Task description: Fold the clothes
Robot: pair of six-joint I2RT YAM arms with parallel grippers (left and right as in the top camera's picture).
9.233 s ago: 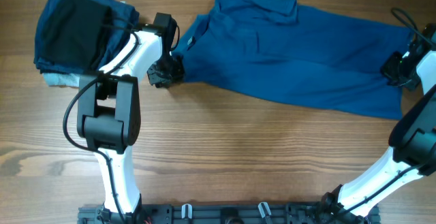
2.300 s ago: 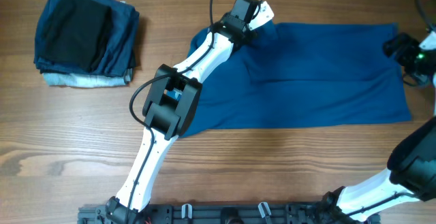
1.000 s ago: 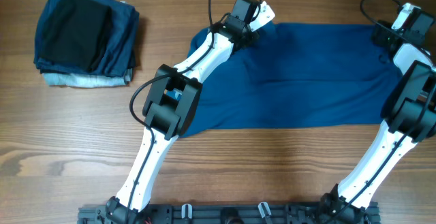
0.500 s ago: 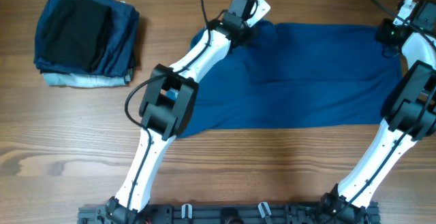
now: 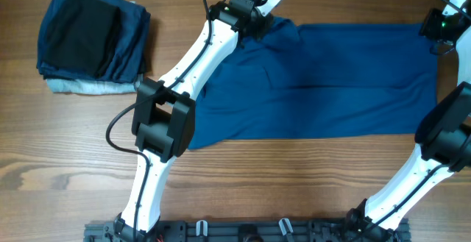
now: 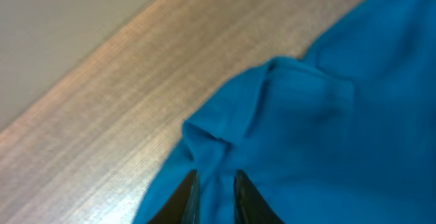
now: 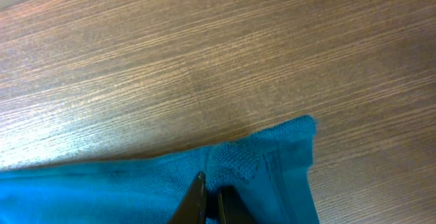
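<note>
Where the clothes [image 5: 346, 80] lie spread, the table [image 5: 294, 176] shows brown wood grain — streaked.

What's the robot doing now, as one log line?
left fingers: slightly open, empty above shirt far edge | right fingers: pinching shirt corner | shirt: lying on table

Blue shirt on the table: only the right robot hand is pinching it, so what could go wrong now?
1. The right gripper pinches only a small bit by the corner of the plain medium-blue cloth shirt, so the cloth might slip out when pulled.
2. The left gripper is empty above the cloth near the far edge, so the fold might come out wrinkled or crooked.
</note>
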